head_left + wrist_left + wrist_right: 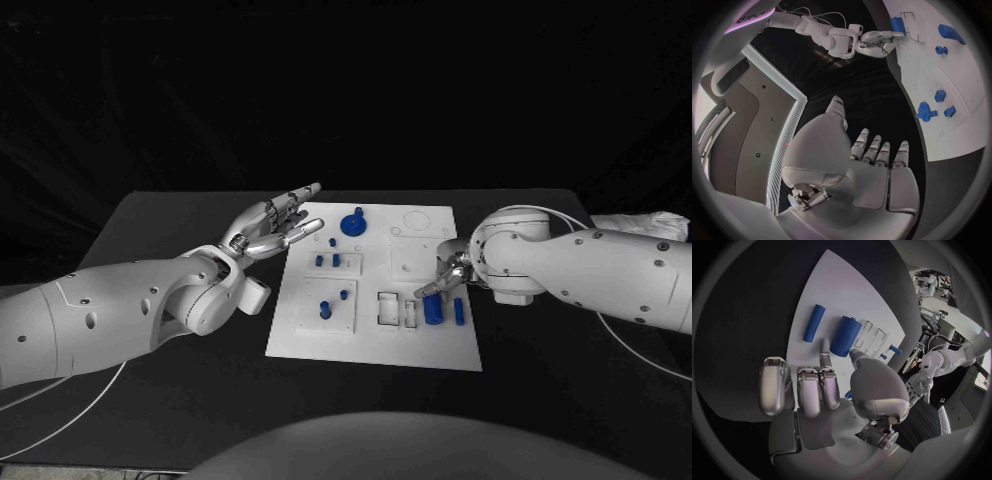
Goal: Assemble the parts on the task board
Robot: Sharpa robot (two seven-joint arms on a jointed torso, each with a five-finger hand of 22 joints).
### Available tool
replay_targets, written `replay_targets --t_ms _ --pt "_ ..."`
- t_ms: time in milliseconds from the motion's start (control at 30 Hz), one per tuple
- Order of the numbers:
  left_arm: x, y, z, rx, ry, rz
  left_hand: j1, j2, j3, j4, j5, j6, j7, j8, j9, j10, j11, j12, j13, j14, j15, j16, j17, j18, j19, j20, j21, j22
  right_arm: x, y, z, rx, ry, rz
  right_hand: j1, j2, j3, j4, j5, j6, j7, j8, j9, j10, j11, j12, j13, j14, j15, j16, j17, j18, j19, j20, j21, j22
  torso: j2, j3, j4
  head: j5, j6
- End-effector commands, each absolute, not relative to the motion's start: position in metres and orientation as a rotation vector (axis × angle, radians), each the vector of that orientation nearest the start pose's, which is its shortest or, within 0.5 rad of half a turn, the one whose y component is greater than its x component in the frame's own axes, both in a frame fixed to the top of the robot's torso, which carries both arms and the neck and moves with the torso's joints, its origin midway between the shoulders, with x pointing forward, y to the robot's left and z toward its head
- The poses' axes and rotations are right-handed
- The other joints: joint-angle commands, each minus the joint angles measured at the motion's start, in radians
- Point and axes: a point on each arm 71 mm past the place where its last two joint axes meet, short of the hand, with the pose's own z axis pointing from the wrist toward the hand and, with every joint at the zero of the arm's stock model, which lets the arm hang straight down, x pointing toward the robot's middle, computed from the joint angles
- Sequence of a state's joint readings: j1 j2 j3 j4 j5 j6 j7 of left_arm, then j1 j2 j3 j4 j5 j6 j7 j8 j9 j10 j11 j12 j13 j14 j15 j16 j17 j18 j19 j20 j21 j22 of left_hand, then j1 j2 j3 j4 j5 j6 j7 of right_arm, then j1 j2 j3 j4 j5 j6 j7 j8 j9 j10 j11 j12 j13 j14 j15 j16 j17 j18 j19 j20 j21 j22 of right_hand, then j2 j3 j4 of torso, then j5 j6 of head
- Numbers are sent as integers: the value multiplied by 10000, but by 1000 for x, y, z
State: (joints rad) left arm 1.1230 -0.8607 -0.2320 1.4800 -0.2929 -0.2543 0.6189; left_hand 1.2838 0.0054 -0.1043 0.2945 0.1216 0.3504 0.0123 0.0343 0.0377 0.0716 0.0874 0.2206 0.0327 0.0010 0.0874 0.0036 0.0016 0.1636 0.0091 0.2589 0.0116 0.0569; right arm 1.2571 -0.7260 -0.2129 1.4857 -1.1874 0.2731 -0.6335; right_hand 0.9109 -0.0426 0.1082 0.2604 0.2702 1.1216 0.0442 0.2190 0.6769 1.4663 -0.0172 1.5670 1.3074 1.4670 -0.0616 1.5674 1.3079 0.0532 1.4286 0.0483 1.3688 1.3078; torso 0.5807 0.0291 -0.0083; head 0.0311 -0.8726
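The white task board (378, 335) lies mid-table. A thick blue cylinder (433, 307) lies near the board's right edge, with a thin blue rod (460, 311) beside it. My right hand (449, 276) is over the cylinder's far end. In the right wrist view the thumb and a fingertip (824, 347) hover over the end of the cylinder (846, 335), and the rod (814, 323) lies apart from it. My left hand (274, 228) hovers at the board's far left corner, fingers spread and empty. The left wrist view shows that hand (870, 167) beside the board (942, 130).
A blue knob (353, 222) stands at the board's far side, with small blue pieces (329, 261) and a longer one (326, 309) on the left half. Narrow slots (388, 308) lie beside the cylinder. A white crumpled thing (642, 224) sits at the table's far right.
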Motion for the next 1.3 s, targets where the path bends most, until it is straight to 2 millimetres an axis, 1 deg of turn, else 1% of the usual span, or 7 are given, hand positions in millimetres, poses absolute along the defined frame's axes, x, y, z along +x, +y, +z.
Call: replay_targets --t_ms 33,167,367,500,633,1200,1300 --pt "442 220 -263 -7375 15830 -15465 8 107 -56 -6 55 51 75 58 14 -27 -83 58 10 -10 19 -36 -16 149 10 77 -11 5 459 -187 -267 -1548 25047 985 68 -48 36 -47 131 -125 -72 201 565 1044 -85 38 2634 1038 -102 34 2629 2 0 -48 27 1926 0 1 -1 5 0" --pt "442 220 -264 -7386 15861 -15461 78 175 -99 -9 95 153 229 65 20 -31 -149 66 10 -10 6 -36 -16 149 13 87 -9 6 459 -188 -267 -1655 25004 821 237 -111 131 -217 586 -320 -119 477 1380 1044 -133 38 2634 1038 -138 34 2629 4 0 -88 21 1923 -1 0 -3 6 0" --pt "442 219 -264 -7402 15922 -15472 215 344 -180 -19 312 265 405 68 25 -39 -222 72 8 -10 -3 -36 -16 149 18 109 -7 4 459 -188 -268 -1423 25048 933 713 -203 675 -800 2611 -774 -245 1251 3211 1044 -267 38 2634 1038 -243 34 2629 18 -25 -203 -18 1913 0 0 -1 21 0" --pt "442 219 -264 -7411 15961 -15471 444 482 -283 -28 638 300 448 63 25 -44 -234 86 9 -10 -4 -36 -16 149 23 128 -5 0 459 -188 -268 -934 25152 1281 693 -193 960 -905 2919 -977 -299 1482 3855 1044 -309 38 2634 1038 -274 34 2629 15 -30 -226 -25 1911 -1 2 1 39 0" --pt "442 219 -265 -7407 15993 -15466 582 539 -343 -29 811 312 466 62 25 -49 -235 90 8 -10 5 -36 -16 150 25 137 -5 -3 457 -188 -269 -83 25324 1864 666 -190 1151 -969 3053 -1050 -325 1560 4171 1044 -329 38 2634 1038 -299 34 2629 18 -43 -239 -44 1904 3 1 -4 69 0" --pt "443 219 -267 -7440 16124 -15456 791 639 -442 -27 1065 298 449 57 22 -55 -215 99 7 -10 54 -36 -16 151 30 151 -1 1 453 -181 -255 3346 25761 4159 550 -163 1372 -980 3242 -1136 -325 1552 4429 1044 -342 38 2634 1038 -316 34 2629 74 -189 -257 -257 1829 -10 -3 1 118 0" --pt "443 219 -267 -7451 16150 -15457 841 687 -493 -23 1101 359 571 67 28 -50 -218 115 9 -10 49 -36 -16 152 33 156 0 2 452 -177 -254 3773 25828 4448 457 -167 1434 -965 3086 -1208 -294 1463 4465 1044 -317 38 2634 1038 -299 34 2629 103 -283 -249 -384 1785 -11 -7 5 145 0"
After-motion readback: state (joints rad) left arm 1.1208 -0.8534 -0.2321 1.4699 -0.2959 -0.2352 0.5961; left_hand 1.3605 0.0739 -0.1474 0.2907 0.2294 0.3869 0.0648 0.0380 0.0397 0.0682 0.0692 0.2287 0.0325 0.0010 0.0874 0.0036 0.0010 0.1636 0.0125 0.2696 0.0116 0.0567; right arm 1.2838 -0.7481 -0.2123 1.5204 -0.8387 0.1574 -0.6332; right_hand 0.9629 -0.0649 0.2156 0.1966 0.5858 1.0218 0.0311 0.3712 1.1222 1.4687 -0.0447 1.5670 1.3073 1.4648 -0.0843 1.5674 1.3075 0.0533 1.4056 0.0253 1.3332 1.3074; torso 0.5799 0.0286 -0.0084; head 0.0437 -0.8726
